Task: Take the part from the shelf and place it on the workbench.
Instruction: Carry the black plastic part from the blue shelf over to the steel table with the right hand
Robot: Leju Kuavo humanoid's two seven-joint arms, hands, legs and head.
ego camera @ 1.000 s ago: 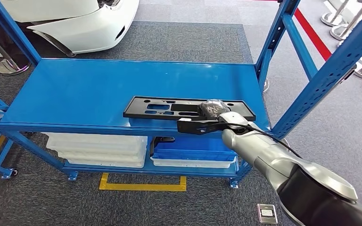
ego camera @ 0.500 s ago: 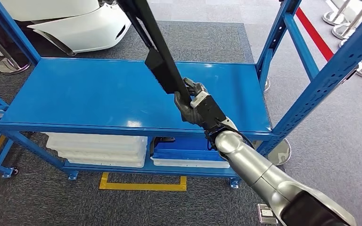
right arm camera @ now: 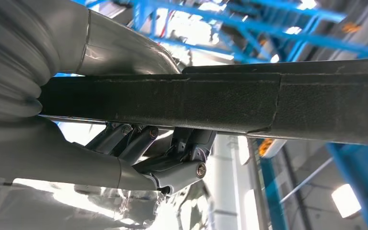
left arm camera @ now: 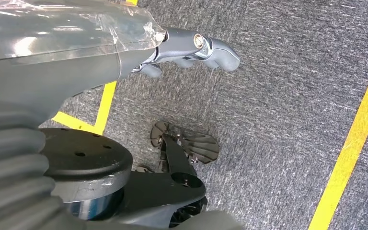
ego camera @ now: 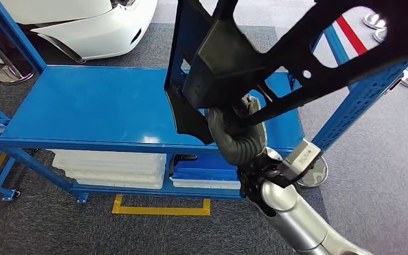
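Black plastic, long and flat with cut-out holes, the part [ego camera: 255, 58] is now high in the air, close under the head camera and well above the blue shelf [ego camera: 95, 106]. The right hand [ego camera: 239, 130] holds it from below. In the right wrist view the part [right arm camera: 211, 103] passes as a dark bar between the thick thumb and the darker fingers [right arm camera: 172, 158], which are closed around its edge, so the grip looks firm there.

The left hand [left arm camera: 191, 48] hangs low over the grey carpet, beside a yellow floor line [left arm camera: 350, 143]. Its fingers are partly curled and hold nothing; I cannot tell if they are really closed.

I judge the step in hand to be carrying the part away from the shelf toward the desk, which I do not see. To do it well, the arm should bring the part lower and more level before the body turns, because its far end reaches near the blue upright post [ego camera: 361, 90] and could strike it. A one-sided hold on a long piece may also let it swing or slip, so a slow movement is safer.

Compared with half a second ago, the part has been lifted much higher and turned, from a thin slanted bar to a wide face toward the camera. One second ago it lay flat on the shelf.
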